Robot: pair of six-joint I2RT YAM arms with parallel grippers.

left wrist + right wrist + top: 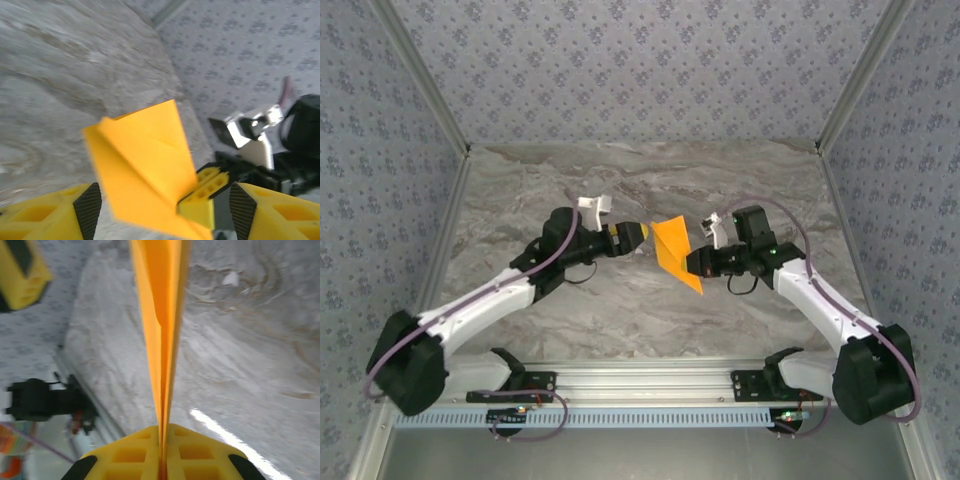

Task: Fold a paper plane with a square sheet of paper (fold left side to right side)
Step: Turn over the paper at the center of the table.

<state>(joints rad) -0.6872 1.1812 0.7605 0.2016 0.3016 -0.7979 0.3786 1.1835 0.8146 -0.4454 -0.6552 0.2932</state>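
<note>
Right pincer (162, 442) clamped on folded orange paper (159, 305), above the grey marbled table (620, 180).
Left pincer (638, 233) apart, just beside the paper; patterned wallpaper walls (640, 60) beyond both pincers.

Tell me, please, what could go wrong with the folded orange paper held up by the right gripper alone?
The right gripper pinches the folded paper near one edge above the table, so the thin sheet might slip or droop. Its layers gape away from the pinch, so creases could spring open. The open left gripper, close by, might knock it.
</note>
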